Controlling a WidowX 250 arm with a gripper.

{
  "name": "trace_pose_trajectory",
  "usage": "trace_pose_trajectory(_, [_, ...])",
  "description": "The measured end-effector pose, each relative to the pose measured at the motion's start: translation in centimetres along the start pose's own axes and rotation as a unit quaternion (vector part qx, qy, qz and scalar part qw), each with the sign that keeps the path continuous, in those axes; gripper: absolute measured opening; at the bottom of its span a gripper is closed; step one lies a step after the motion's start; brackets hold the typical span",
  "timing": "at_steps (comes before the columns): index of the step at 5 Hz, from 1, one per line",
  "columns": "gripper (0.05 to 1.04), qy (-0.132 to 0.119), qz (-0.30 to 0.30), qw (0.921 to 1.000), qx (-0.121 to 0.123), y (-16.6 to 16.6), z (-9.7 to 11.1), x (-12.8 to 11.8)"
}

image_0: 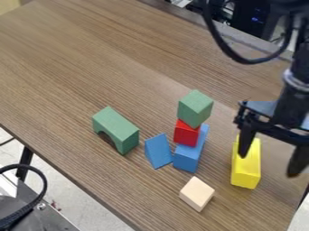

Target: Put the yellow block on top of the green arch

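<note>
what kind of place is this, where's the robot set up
Probably a robotics lab or workshop: a black robot gripper hangs over a wood-grain table, with toy blocks set out and dark equipment with blue lights behind.

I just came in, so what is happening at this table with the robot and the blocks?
The robot's open gripper hangs by the yellow block and does not seem to hold it. The yellow block is on the table, well away from the green arch, so it is not on top yet. Between them, a green cube sits on a red block, over a blue block.
</note>
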State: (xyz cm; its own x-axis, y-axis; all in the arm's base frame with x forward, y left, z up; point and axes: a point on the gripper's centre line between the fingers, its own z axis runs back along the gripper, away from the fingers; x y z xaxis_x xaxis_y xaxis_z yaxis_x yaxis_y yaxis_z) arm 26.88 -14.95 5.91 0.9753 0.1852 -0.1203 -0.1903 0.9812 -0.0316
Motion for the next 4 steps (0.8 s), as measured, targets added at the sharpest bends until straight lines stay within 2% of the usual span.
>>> trace_pose_trajectory(2, [1.001,0.012,0.016,0.9998,0.007,1.05,-0.51,0.06])
trace_pose_trajectory(3, [0.965,0.013,0.03,0.9995,0.0,1.32,-0.86,0.07])
trace_pose_trajectory(4, [0.665,0.01,0.035,0.9993,-0.003,1.4,-1.06,0.35])
